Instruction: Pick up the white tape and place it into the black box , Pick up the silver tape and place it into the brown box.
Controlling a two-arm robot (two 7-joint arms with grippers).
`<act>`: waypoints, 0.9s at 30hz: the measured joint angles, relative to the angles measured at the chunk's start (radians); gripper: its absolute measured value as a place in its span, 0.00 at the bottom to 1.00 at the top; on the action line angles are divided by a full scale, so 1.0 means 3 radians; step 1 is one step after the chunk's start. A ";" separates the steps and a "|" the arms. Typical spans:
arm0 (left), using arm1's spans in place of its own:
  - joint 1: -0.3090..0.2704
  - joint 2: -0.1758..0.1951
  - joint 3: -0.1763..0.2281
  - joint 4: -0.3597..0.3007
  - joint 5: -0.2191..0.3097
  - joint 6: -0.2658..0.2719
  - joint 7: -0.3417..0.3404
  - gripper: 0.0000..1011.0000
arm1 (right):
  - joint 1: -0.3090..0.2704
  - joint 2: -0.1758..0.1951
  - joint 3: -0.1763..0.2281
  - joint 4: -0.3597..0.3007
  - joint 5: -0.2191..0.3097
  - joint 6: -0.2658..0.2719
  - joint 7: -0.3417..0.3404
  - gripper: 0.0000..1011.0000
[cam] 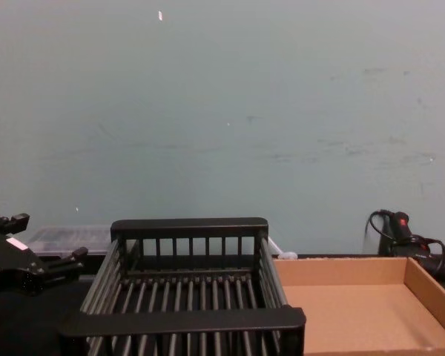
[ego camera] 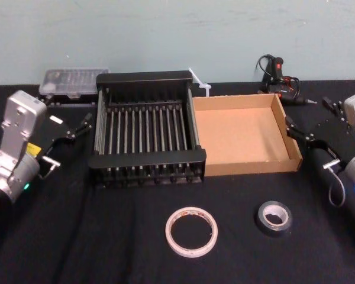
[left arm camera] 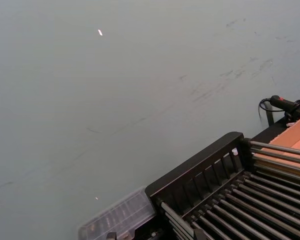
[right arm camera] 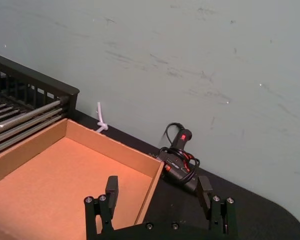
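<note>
Tapes: white tape (ego camera: 191, 231) and silver tape (ego camera: 275, 218), near front worktop edge; light, stiff rings, grip across the rim. 2 pincers, left pincer (ego camera: 68, 145) and right pincer (right arm camera: 159, 192), open, empty.

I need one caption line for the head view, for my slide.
Both tapes wait: white tape and silver tape lie before the empty black box and brown box, left gripper and right gripper open alongside.

You see a white tape (ego camera: 191, 231), a dark grey-silver tape (ego camera: 275, 218), a black slatted box (ego camera: 147, 129), and a tan box (ego camera: 244, 135) on your black counter (ego camera: 77, 236).
</note>
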 joint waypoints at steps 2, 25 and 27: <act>0.0000 0.0000 0.0000 0.0000 0.0000 0.0000 0.0000 0.99 | -0.0063 0.0017 0.0049 -0.0079 0.0054 0.0037 0.0038 0.99; 0.0000 0.0000 0.0000 0.0000 0.0000 0.0000 0.0000 0.99 | -0.0838 0.0286 0.0519 -0.0930 0.0495 0.0497 0.0344 0.99; 0.0000 0.0000 0.0000 0.0000 0.0000 0.0000 0.0000 0.99 | -0.0892 0.0303 0.0557 -0.0983 0.0534 0.0531 0.0371 0.99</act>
